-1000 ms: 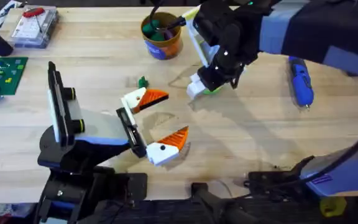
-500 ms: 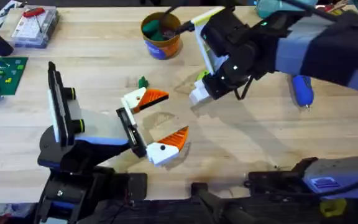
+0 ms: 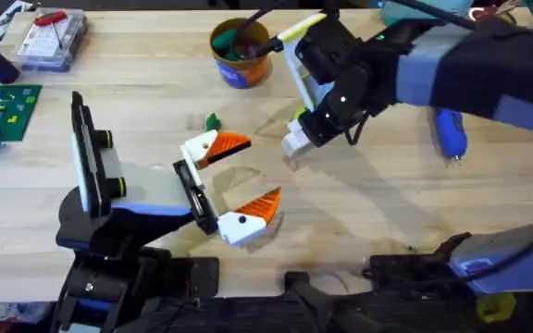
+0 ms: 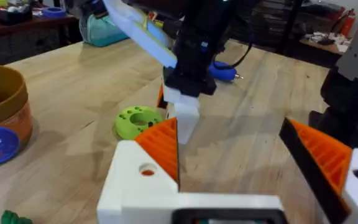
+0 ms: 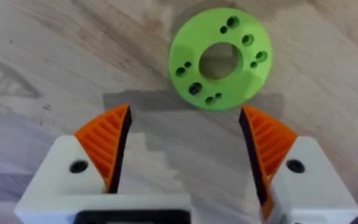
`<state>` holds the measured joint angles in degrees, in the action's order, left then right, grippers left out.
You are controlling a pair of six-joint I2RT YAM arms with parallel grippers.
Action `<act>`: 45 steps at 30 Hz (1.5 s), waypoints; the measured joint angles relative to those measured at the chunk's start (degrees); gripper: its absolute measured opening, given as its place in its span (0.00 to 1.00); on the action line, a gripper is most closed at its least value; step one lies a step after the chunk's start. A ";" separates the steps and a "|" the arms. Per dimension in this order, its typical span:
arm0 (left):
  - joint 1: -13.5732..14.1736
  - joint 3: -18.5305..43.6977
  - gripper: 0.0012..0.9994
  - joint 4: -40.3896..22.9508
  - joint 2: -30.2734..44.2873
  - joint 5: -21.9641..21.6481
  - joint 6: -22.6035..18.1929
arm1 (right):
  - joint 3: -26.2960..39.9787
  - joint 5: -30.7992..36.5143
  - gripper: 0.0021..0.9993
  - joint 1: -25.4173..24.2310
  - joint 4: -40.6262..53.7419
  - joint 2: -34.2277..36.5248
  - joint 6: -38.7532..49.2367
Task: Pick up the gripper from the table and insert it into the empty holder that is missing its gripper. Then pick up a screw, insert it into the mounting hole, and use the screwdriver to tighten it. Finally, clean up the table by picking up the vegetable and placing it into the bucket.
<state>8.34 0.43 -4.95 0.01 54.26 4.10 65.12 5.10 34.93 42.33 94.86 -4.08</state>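
A mounting part lies flat on the wood table [image 3: 359, 213], a lime-green disc with a centre hole and small holes around it. In the right wrist view it is just beyond the tips of the right gripper [image 5: 185, 134], between the lines of the two fingers but not touched by them. This gripper's orange pads [image 5: 107, 140] stand wide apart and hold nothing. In the overhead view the right gripper [image 3: 296, 136] points down at the table in the middle-back part, and a green edge of the disc [image 3: 297, 115] shows beside it.

The bucket [image 3: 240, 51] stands near the far edge, a little to the left of the right gripper, apart from the disc. It has some dark and green things inside. The screwdriver [image 3: 449, 129] lies on the right side of the table, well apart.

The left gripper [image 3: 239, 180] rests low over the near-left part of the table. Its fingers [image 4: 160, 146] are spread wide and empty.
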 joint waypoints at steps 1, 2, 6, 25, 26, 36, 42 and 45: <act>0.00 0.00 0.99 0.00 0.00 0.00 0.00 | 0.55 0.00 0.99 -0.20 0.41 0.75 0.09; 0.00 0.00 0.99 0.00 0.00 0.00 0.00 | 1.11 -0.01 0.99 -0.35 0.58 1.44 0.14; 0.00 0.00 0.99 0.00 0.00 -0.01 0.00 | 3.77 -0.01 0.96 -0.74 1.40 3.57 0.29; 0.00 0.00 0.99 0.00 -0.02 0.00 0.00 | 5.22 -0.02 0.53 -0.74 2.07 5.27 0.88; 0.00 0.00 0.99 0.00 0.00 0.00 0.00 | 5.22 -0.02 0.53 -0.74 2.07 5.29 0.90; 0.00 0.00 0.99 0.00 0.00 -0.02 0.00 | 5.44 0.03 0.49 -0.74 2.10 6.89 0.90; 0.00 0.00 0.99 0.00 0.00 0.00 0.00 | 5.46 0.05 0.43 -0.89 1.75 6.89 0.90; 0.00 0.00 0.99 0.00 -0.02 -0.02 0.00 | 5.46 0.07 0.36 -0.89 1.65 6.89 0.95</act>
<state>8.34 0.43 -4.95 -0.01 54.24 4.10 70.59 5.18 34.04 43.98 101.75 -3.13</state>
